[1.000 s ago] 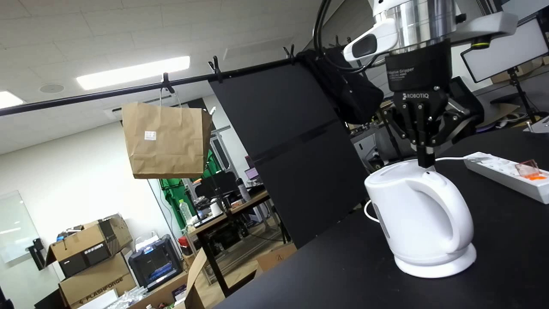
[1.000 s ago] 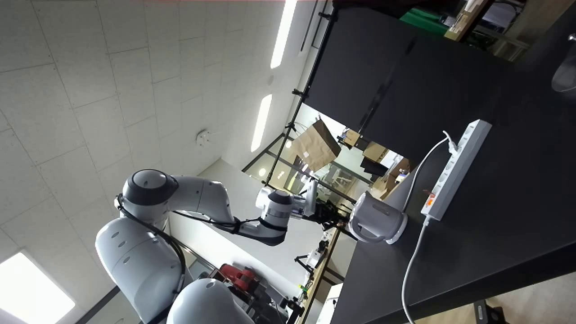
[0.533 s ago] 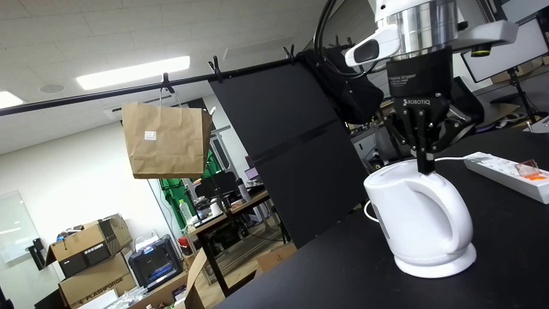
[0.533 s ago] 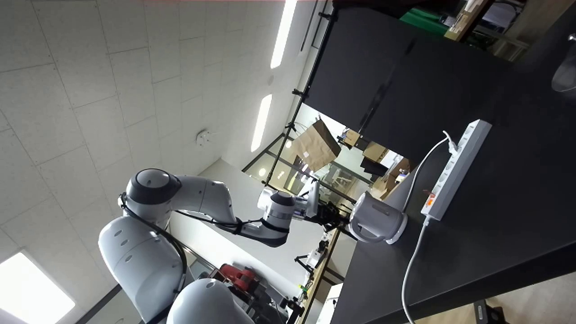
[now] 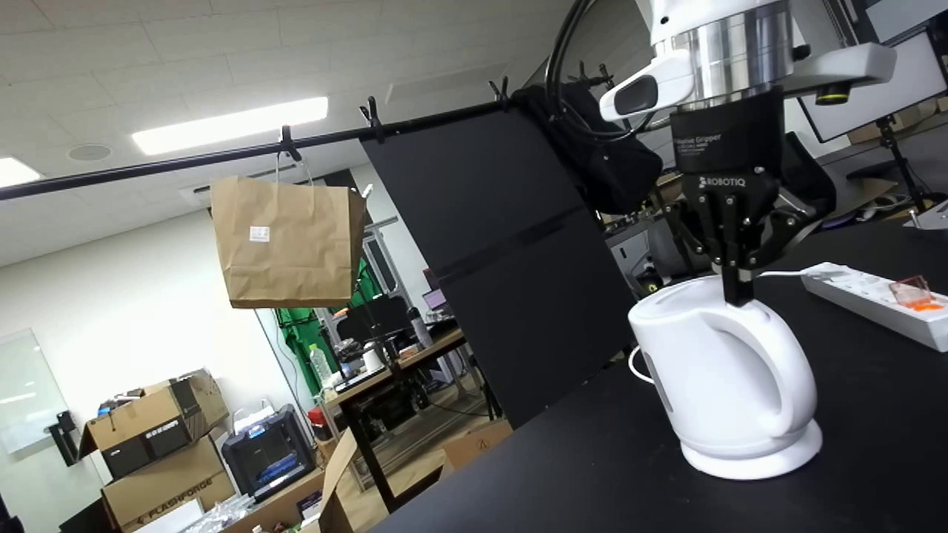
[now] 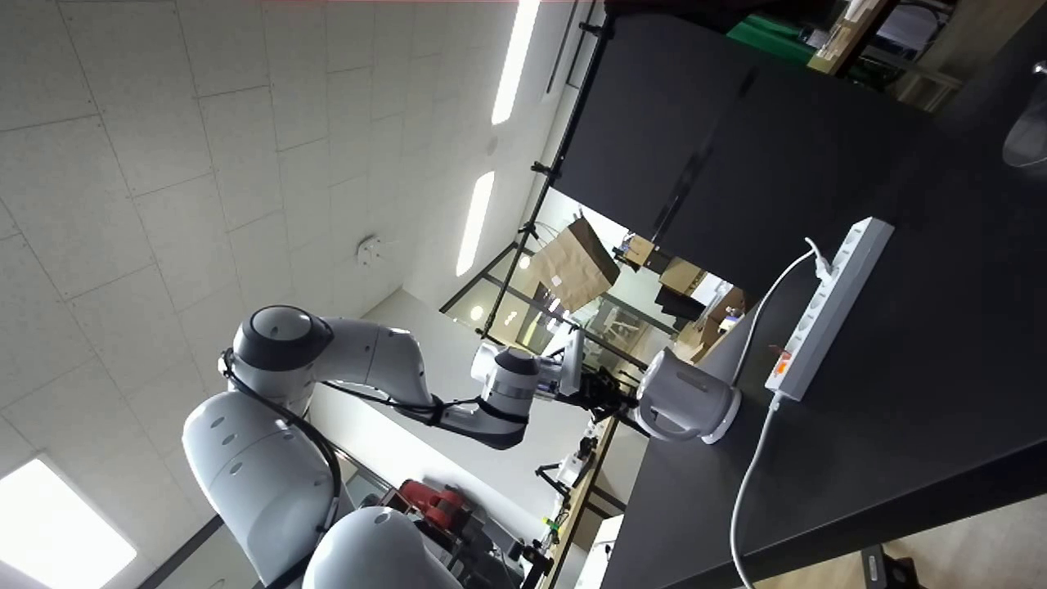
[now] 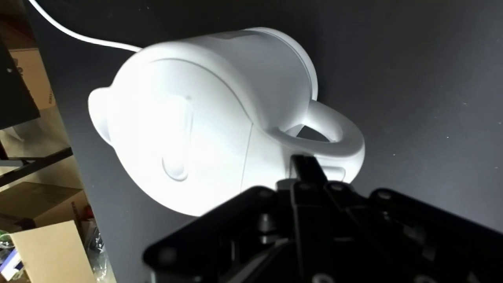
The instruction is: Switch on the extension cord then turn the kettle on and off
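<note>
Black desk (image 5: 563, 466), bearing white kettle (image 5: 729, 385), upright on base (image 5: 755, 464), handle (image 5: 792, 363) top straight below the hand (image 5: 738, 294). Extension cord (image 6: 830, 309) beside kettle, apart, plug (image 6: 823, 267) in. Above kettle: closed hand, gripping nothing, pointing steeply down. Atop kettle's handle, inset panel (image 7: 335, 173), perhaps the switch; fingertips (image 7: 308, 169) over its inner end, contact unclear. Likely next: press straight down.

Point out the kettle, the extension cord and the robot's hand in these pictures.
Kettle (image 7: 214, 125), in the wrist view: on its lid.
Extension cord (image 6: 834, 311), in an exterior view: on its long plain side.
Hand (image 5: 738, 292), in an exterior view: at its closed fingertips.
</note>
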Controlling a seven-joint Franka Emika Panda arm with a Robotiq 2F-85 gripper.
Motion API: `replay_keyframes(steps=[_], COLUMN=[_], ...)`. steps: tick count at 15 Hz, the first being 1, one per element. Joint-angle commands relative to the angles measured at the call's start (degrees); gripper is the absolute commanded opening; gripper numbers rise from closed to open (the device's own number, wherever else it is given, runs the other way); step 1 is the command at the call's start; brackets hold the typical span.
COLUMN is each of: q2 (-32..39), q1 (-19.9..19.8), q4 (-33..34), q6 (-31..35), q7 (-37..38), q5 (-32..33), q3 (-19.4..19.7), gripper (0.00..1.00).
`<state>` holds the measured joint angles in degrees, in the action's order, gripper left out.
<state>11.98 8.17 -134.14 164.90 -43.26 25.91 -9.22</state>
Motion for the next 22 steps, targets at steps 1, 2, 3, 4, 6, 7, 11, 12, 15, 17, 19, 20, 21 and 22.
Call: replay_keyframes(steps=[1, 2, 3, 4, 6, 7, 11, 12, 15, 17, 19, 20, 21, 22], q2=[1.72, 1.76, 1.73, 1.55, 0.78, 0.26, -2.28, -2.81, -4.85, -5.84, -6.31, -6.36, -6.39, -6.38], q1=[-0.42, -0.41, -0.35, -0.32, 0.01, 0.15, 1.6, 1.59, 1.55, 1.48, 1.37, 1.29, 1.25, 1.23], q4=[1.48, 1.52, 1.56, 1.53, 1.36, 1.26, 1.77, 1.77, 0.91, 0.7, 0.76, 0.84, 0.91, 0.98], q6=[-0.05, -0.04, 0.06, 0.18, 0.43, 0.42, -1.54, -1.74, -1.28, -1.23, -1.31, -1.31, -1.36, -1.39], q7=[-0.59, -0.7, -0.64, -0.59, 0.12, 0.37, 2.25, 2.26, 2.63, 3.25, 3.31, 3.17, 3.12, 3.09], q5=[0.39, 0.46, 0.6, 0.61, 1.37, 1.72, 4.64, 4.62, 4.89, 5.41, 5.53, 5.4, 5.4, 5.39], q3=[0.26, 0.3, 0.38, 0.4, 0.74, 0.87, 2.25, 2.21, 2.21, 2.2, 2.15, 2.09, 2.07, 2.07], gripper=[0.0, 0.0, 0.0, 0.0, 0.0, 0.0, 0.0, 0.0, 0.0, 0.0, 0.0, 0.0, 0.0, 0.0])
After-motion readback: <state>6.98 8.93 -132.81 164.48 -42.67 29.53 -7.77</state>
